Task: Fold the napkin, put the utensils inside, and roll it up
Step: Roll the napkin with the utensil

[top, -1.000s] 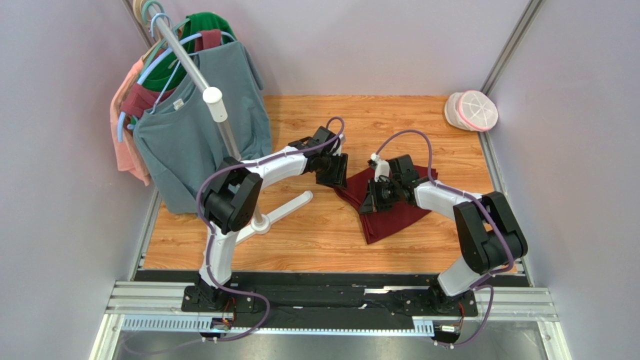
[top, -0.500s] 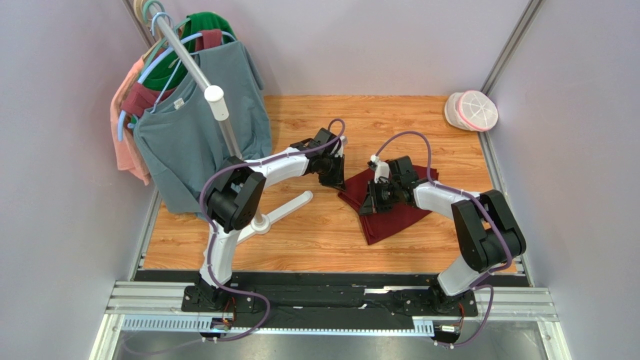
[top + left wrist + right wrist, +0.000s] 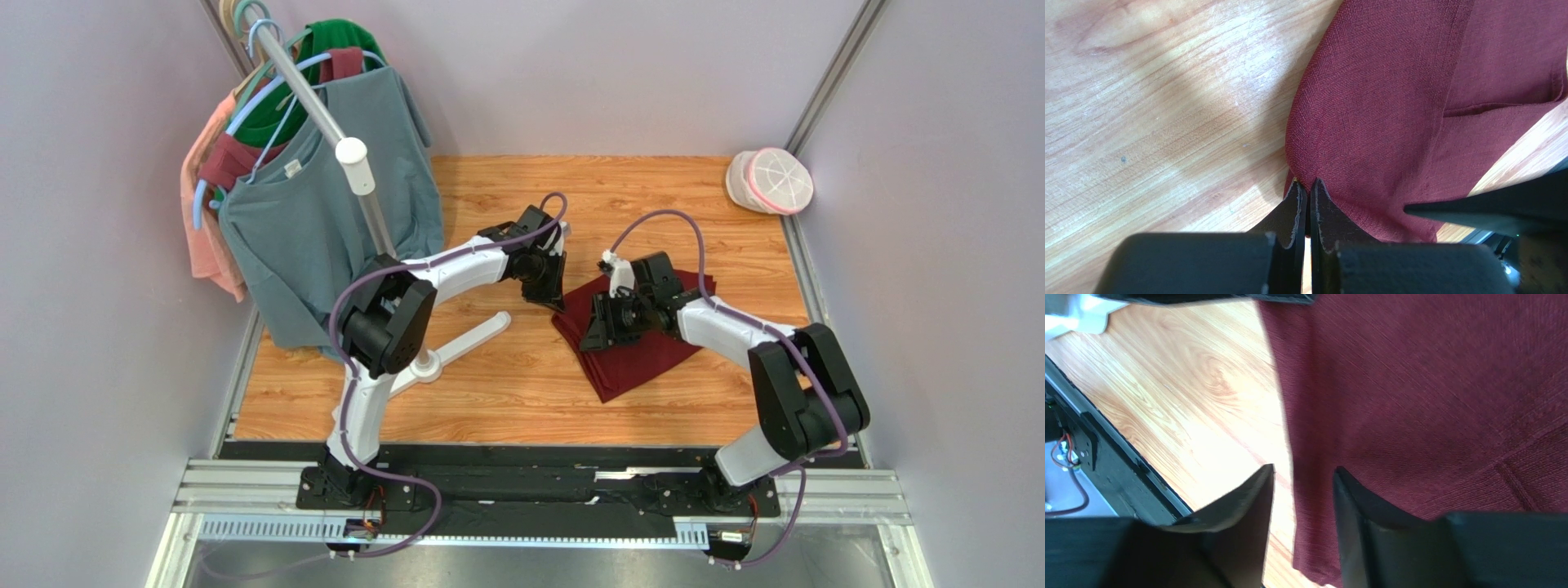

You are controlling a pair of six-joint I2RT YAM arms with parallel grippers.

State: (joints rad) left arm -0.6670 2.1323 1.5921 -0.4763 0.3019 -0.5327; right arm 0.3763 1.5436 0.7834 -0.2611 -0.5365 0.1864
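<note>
Left gripper (image 3: 1303, 185) jaws clench the edge of the soft dark red square napkin (image 3: 1389, 92); right gripper (image 3: 1303, 471) jaws stand released. Draw your fold low and square.

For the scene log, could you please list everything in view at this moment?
napkin: one, dark red, folded, mid-table.
table: one, light wood, under everything.
clothes rack: one, silver pole with a white base, far left.
shirts: four colours showing (grey-blue, green, maroon, pink), on hangers on the rack.
round container: one, white and pink, far right corner.
left arm: one, white and black, jaws shut at the napkin's left edge.
right arm: one, white and black, jaws open astride the napkin's edge.
</note>
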